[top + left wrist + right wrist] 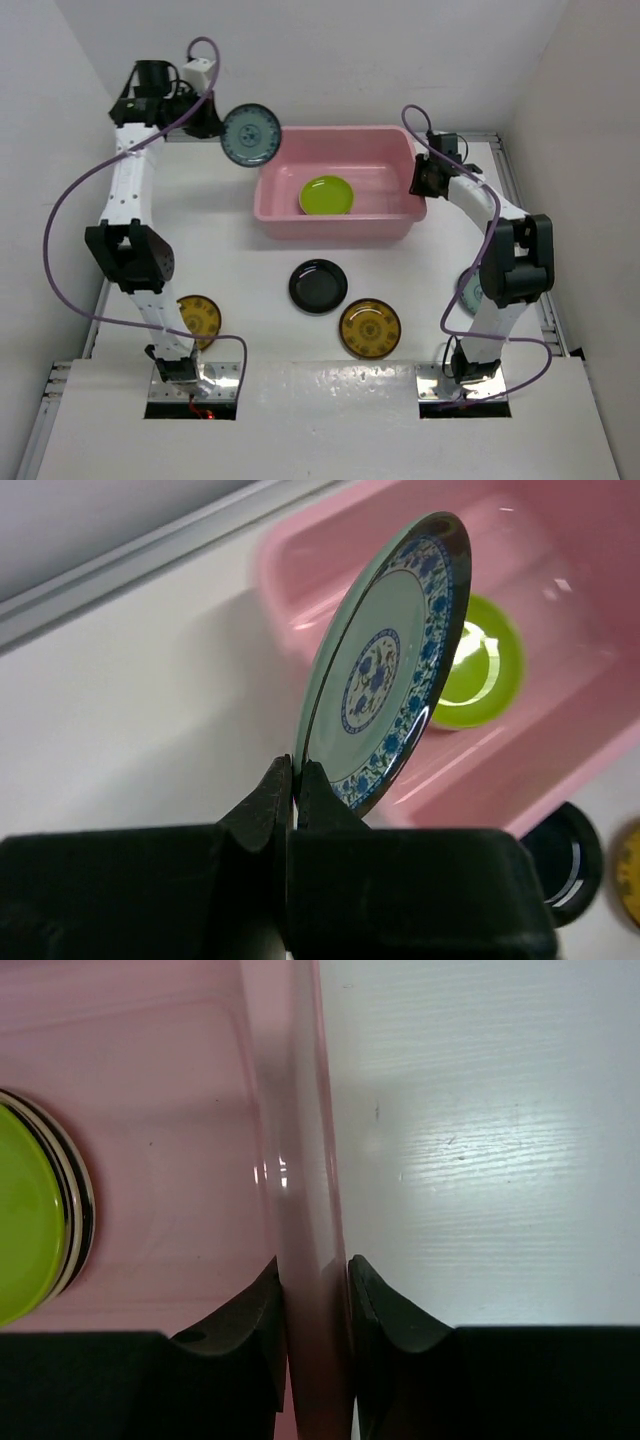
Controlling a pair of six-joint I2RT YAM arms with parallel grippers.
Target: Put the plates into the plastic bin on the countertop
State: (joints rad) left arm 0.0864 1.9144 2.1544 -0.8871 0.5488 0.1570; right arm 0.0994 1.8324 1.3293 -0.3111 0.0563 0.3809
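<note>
My left gripper [224, 127] is shut on the rim of a teal-blue patterned plate [251, 135] and holds it on edge, in the air over the far left corner of the pink plastic bin [335, 228]. The left wrist view shows the fingers [268, 800] pinching that plate [385, 670] above the bin [290, 560]. A lime green plate [326, 194] lies inside the bin. My right gripper [420, 186] is shut on the bin's right rim [300, 1110], one finger inside and one outside. A black plate [318, 285] and an amber plate [370, 327] lie on the countertop [230, 250].
A second amber plate [199, 317] lies by the left arm's base. Another teal plate [470, 293] is partly hidden behind the right arm. White walls enclose the countertop on three sides, with raised edges along the back and right.
</note>
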